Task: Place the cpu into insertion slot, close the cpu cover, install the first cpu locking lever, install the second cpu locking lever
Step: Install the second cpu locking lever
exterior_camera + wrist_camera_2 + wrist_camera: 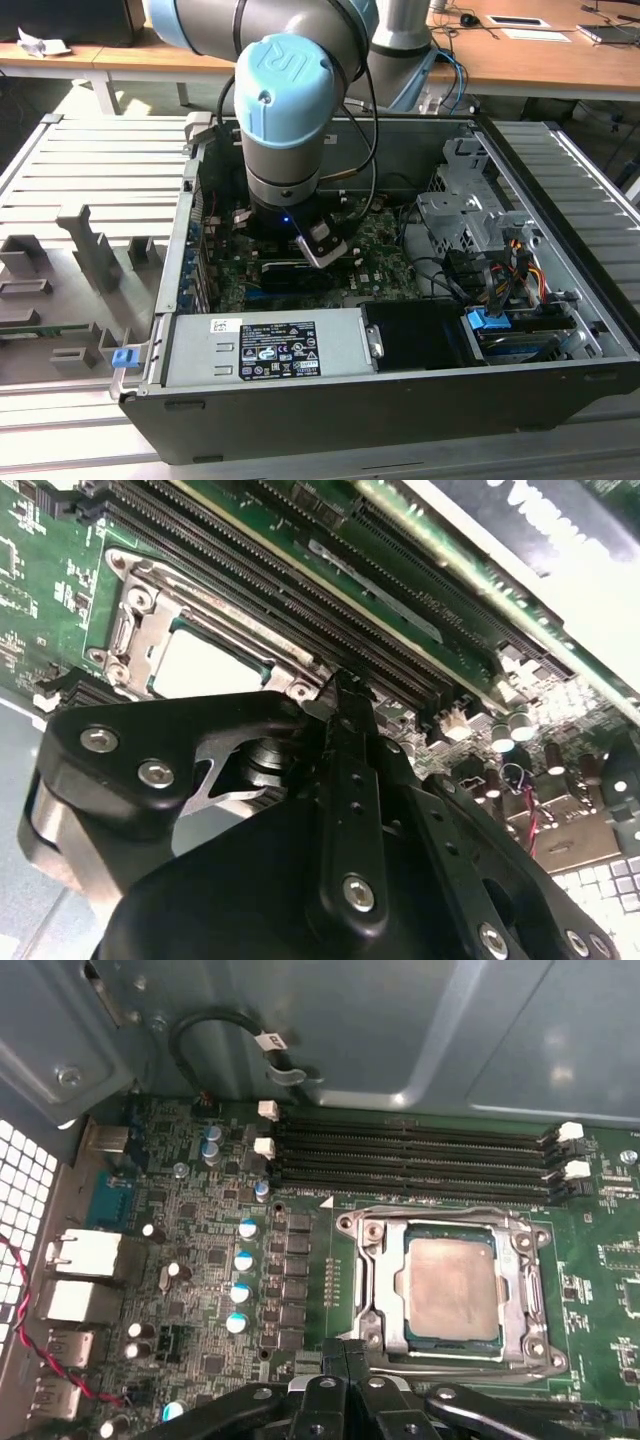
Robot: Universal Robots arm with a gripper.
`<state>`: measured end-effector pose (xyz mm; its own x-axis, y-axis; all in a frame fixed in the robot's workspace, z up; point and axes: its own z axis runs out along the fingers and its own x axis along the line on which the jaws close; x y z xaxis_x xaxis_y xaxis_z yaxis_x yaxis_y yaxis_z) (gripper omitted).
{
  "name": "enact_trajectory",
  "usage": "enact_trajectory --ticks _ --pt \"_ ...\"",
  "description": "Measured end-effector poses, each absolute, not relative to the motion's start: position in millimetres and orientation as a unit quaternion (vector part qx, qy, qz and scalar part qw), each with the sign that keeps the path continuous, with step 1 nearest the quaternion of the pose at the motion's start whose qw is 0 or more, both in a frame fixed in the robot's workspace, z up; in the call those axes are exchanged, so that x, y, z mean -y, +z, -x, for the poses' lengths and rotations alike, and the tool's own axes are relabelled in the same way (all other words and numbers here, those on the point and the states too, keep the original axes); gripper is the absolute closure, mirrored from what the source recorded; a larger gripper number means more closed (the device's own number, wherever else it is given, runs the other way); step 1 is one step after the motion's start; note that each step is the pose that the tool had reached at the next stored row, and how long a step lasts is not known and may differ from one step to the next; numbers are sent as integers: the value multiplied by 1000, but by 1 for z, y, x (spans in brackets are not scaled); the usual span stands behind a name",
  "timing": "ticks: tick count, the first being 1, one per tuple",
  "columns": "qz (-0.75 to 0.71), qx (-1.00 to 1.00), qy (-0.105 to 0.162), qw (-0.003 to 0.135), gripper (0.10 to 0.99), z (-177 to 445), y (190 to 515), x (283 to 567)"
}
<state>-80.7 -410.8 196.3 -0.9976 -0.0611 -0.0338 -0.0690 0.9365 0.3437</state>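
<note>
The cpu (452, 1285) lies flat in the insertion slot (505, 1350) on the green board, its silvery-tan top showing. The cpu cover (385, 1290) is folded down around it, framing the chip. In the second wrist view the cpu (205, 665) and the cpu cover (150, 630) lie just beyond my fingertips. My gripper (346, 1352) is shut, its black fingers pressed together with nothing visible between them, and its tip stands at the socket's corner edge. The second wrist view shows the gripper (340, 692) the same way. A thin metal locking lever (440, 1210) runs along the socket's far side.
Several long black memory slots (410, 1155) run beside the socket. Capacitors (245, 1260) and rear ports (85, 1255) sit to one side. The arm reaches down into an open computer case (180, 250), with a power supply (265, 345) at its front and drive bays (470, 215) on the exterior view's right.
</note>
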Motion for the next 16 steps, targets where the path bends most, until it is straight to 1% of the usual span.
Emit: enact_trajectory --ticks 7,16 --pt "33 -980 197 12 980 81 190 411" --pt "33 -980 197 12 980 81 200 411"
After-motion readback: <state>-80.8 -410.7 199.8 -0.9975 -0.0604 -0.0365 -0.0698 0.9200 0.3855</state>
